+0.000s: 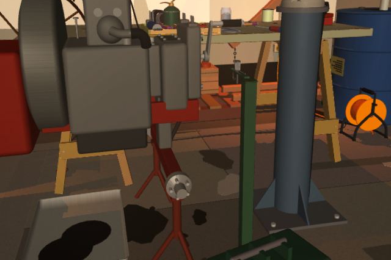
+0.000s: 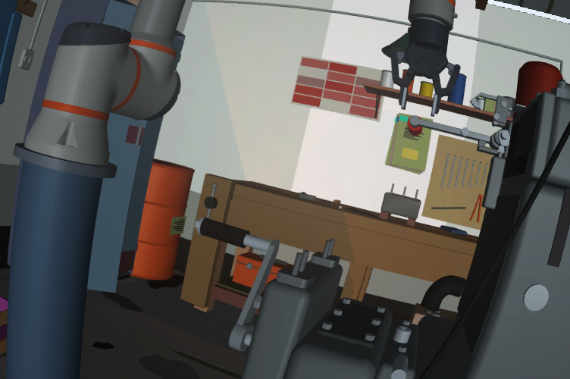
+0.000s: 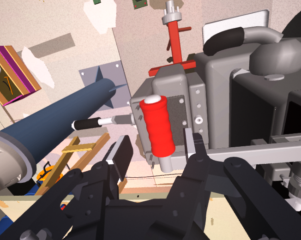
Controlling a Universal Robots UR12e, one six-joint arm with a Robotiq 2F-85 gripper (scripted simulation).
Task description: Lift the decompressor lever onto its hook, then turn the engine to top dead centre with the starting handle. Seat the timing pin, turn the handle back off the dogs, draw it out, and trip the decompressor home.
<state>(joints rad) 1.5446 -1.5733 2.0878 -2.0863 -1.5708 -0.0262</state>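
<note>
The decompressor lever's [image 2: 456, 130] far end is in view beside the engine's top; its grey bar reaches out from the cylinder head and ends in a red grip [image 3: 157, 126] [image 2: 414, 126]. Just above that grip my gripper [image 2: 420, 105] [image 3: 155, 150] hangs open and empty, fingers pointing down on either side of it. The starting handle [image 2: 251, 269] [image 1: 211, 38] is set in the engine's [image 1: 107, 83] side, its crank arm slanting upward and its black grip [image 3: 86, 123] sticking out sideways. I cannot make out the hook or the timing pin.
The arm's blue pedestal [image 1: 297, 109] stands right of the engine. A green post [image 1: 247, 156] stands before it. A wooden workbench [image 2: 331, 237] lies behind, and a wall shelf with cans [image 2: 437, 98] sits just behind the gripper. A red stand [image 1: 167, 172] carries the engine.
</note>
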